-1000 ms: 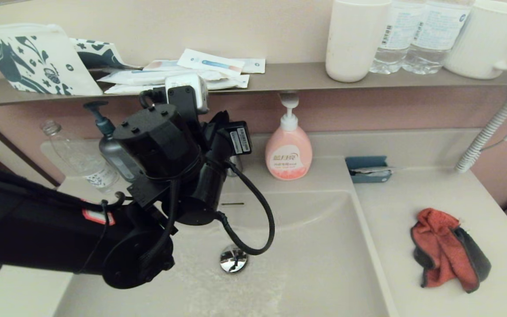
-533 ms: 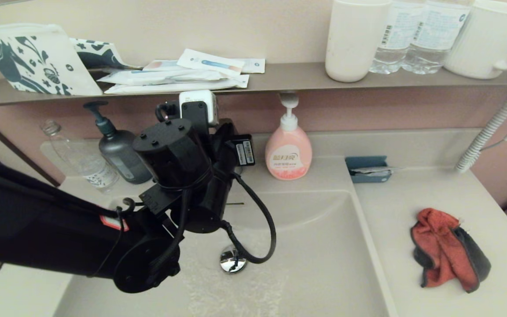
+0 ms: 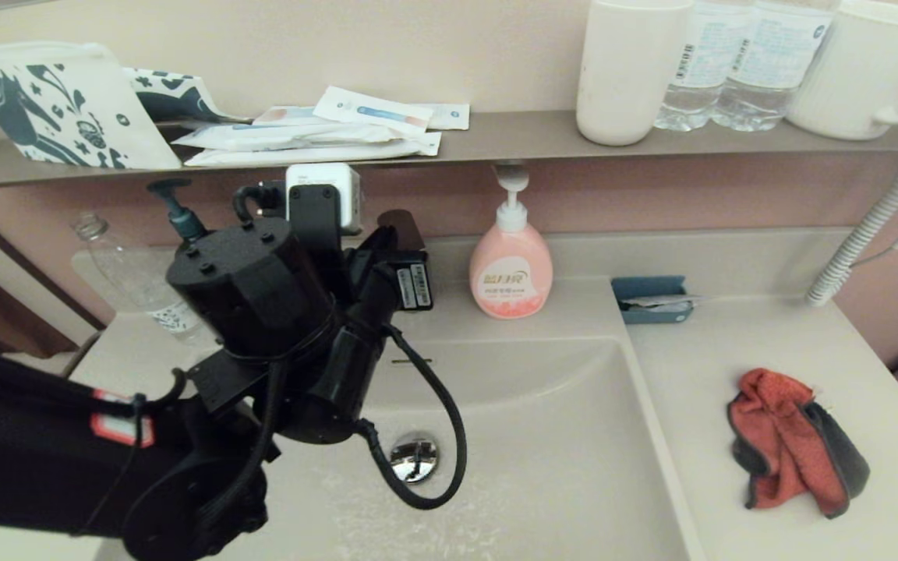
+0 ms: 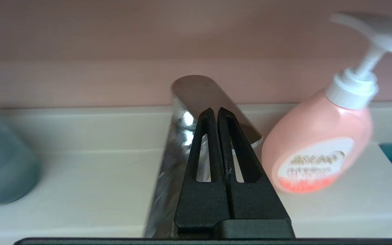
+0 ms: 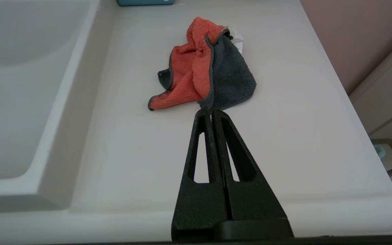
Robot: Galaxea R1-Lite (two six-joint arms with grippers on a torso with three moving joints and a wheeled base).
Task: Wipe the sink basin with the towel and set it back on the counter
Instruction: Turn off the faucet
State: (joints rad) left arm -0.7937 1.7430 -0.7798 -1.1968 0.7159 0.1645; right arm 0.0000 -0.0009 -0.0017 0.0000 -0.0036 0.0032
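Note:
The red-orange and dark grey towel [image 3: 796, 444] lies crumpled on the beige counter [image 3: 737, 351], to the right of the sink basin [image 3: 558, 436]. Nothing holds the towel [image 5: 204, 69]. My right gripper [image 5: 212, 110] is shut and empty; it hangs over the counter's front edge [image 5: 284, 163], short of the towel, and is out of the head view. My left arm [image 3: 254, 312] reaches over the basin's back left. The left gripper [image 4: 215, 109] is shut and empty, its tips at the chrome faucet [image 4: 182, 119]. The chrome drain plug [image 3: 414, 456] shows, and the basin floor looks wet.
A pink soap pump bottle [image 3: 511, 273] stands right of the faucet, a dark pump bottle [image 3: 180, 218] and a clear bottle [image 3: 137, 280] to its left. A blue holder [image 3: 652, 300] sits at the counter's back. The shelf [image 3: 496, 136] above carries a cup, bottles, a mug, packets and a patterned pouch.
My left arm swung right towards the faucet, then drew back left and nearer to me. The towel has not moved.

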